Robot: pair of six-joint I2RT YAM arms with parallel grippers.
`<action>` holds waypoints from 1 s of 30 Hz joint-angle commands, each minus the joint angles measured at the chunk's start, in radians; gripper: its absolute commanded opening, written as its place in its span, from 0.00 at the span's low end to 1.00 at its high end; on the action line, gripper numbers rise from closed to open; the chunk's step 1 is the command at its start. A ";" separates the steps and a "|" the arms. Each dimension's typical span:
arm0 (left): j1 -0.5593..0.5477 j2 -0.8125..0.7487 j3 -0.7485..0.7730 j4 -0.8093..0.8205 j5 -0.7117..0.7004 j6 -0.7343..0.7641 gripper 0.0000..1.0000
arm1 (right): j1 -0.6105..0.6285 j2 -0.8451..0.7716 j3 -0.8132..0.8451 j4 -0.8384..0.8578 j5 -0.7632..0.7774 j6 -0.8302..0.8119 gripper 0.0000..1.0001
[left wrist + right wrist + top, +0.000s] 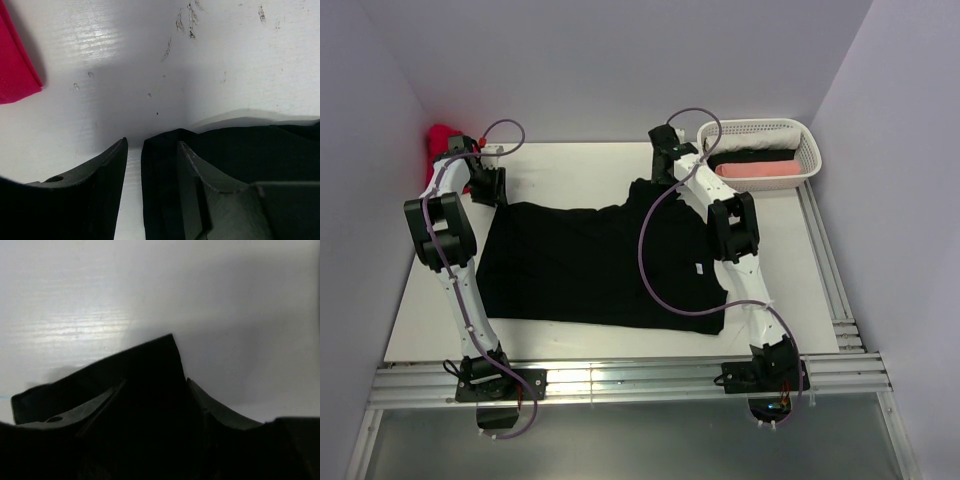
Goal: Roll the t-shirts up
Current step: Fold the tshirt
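Observation:
A black t-shirt (590,265) lies spread flat on the white table, with a small white label (700,268) near its right side. My left gripper (492,188) is at the shirt's far left corner. In the left wrist view (151,142) its jaws stand slightly apart around the cloth corner (160,150), with bare table showing beside the left finger. My right gripper (660,170) is at the shirt's far edge. In the right wrist view (155,381) the black cloth (150,360) fills the gap between the fingers and peaks up above them.
A red t-shirt (440,135) lies bunched at the far left corner and also shows in the left wrist view (15,65). A white lattice basket (810,150) at the far right holds a pink tee (760,170) and a dark one. Metal rails run along the near and right table edges.

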 commanded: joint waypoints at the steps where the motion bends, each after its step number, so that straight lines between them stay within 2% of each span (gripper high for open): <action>1: -0.004 -0.054 0.002 -0.010 0.031 0.013 0.49 | 0.002 0.005 0.058 -0.058 -0.010 -0.032 0.56; 6: -0.006 -0.053 0.002 -0.011 0.038 0.010 0.49 | 0.002 0.003 0.052 -0.092 -0.027 -0.035 0.52; 10: -0.011 -0.053 0.000 -0.014 0.040 0.010 0.49 | 0.003 0.015 0.063 -0.120 -0.048 -0.040 0.44; 11: -0.012 -0.054 -0.001 -0.014 0.041 0.011 0.49 | 0.006 0.012 0.052 -0.120 -0.045 -0.041 0.36; 12: -0.012 -0.056 -0.003 -0.013 0.040 0.010 0.49 | 0.008 0.011 0.043 -0.118 -0.045 -0.044 0.34; 14: -0.014 -0.057 -0.004 -0.013 0.041 0.013 0.49 | 0.013 0.002 0.022 -0.118 -0.031 -0.043 0.16; 18: -0.014 -0.060 -0.007 -0.016 0.040 0.016 0.49 | 0.013 -0.029 -0.015 -0.111 -0.008 -0.031 0.00; 25: -0.014 -0.086 -0.035 0.007 0.029 0.021 0.50 | 0.013 -0.187 -0.153 0.026 0.114 -0.017 0.00; 30: -0.009 -0.100 -0.049 0.021 0.017 0.028 0.51 | 0.013 -0.282 -0.163 0.107 0.185 -0.049 0.00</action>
